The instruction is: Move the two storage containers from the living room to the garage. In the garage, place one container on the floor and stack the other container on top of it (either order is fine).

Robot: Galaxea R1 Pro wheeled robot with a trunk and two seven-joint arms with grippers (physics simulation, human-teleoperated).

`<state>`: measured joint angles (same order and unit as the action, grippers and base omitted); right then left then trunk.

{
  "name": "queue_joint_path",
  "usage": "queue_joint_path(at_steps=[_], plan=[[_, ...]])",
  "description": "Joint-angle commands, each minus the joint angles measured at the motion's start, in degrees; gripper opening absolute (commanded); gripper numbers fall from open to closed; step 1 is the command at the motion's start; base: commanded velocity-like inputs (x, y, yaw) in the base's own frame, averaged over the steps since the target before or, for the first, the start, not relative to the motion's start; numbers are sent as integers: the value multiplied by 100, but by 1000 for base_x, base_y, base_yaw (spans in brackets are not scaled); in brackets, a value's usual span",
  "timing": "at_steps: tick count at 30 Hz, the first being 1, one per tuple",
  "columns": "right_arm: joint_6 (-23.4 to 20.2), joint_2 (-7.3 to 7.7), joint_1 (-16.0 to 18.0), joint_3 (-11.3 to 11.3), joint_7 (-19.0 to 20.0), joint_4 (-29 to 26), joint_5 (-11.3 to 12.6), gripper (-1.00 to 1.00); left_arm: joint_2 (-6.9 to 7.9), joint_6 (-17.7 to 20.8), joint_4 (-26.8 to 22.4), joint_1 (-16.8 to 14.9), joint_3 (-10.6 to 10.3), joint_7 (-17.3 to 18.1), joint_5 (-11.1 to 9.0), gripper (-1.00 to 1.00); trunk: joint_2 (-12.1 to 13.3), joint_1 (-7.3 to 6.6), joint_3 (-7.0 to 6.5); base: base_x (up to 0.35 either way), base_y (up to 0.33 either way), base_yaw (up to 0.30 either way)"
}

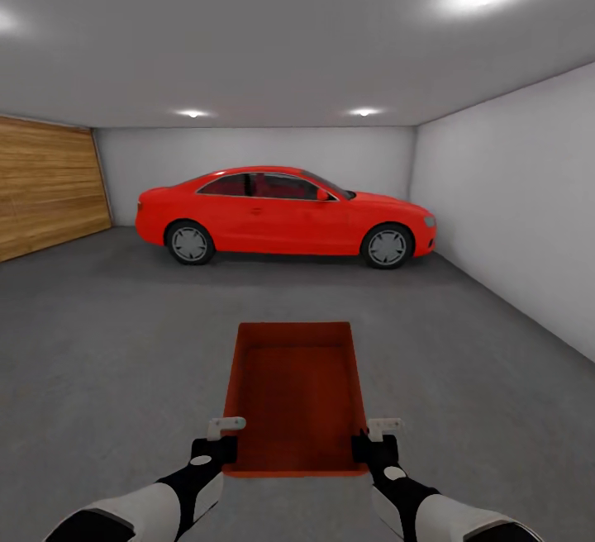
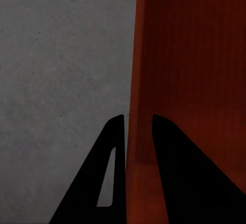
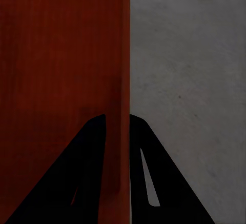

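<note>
The bin [image 1: 296, 397] sits straight ahead of the robot above the floor [image 1: 107, 344], its long axis running away. The left gripper [image 1: 225, 436] is at the bin's left wall near the near end, the right gripper [image 1: 374, 436] at its right wall. The car [image 1: 285, 216] stands broadside well beyond, before the back wall [image 1: 248, 149].

This is a garage: a red car [image 1: 285, 216] stands side-on against the far wall, parked on a dull grey concrete floor [image 1: 107, 335]. The walls [image 1: 512, 195] are bare and pale grey, a wide wooden panel [image 1: 45, 187] fills the left side, and recessed lights [image 1: 192, 113] shine from the plain ceiling.
</note>
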<state>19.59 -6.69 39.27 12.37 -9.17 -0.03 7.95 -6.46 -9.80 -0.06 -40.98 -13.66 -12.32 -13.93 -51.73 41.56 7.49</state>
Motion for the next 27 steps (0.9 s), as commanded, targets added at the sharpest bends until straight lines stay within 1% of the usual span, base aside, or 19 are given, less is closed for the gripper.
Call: queue_joint_path(at_steps=[1,27], plan=[[1,11,2,-261,12,12,5,-100,145,-329,-20,-7,262,-33,83,-100,-7,4,9,320,0,0],[1,10,2,-261,3,12,5,-100,145,-329,-20,-7,261,-33,83,-100,-7,4,9,321,0,0]])
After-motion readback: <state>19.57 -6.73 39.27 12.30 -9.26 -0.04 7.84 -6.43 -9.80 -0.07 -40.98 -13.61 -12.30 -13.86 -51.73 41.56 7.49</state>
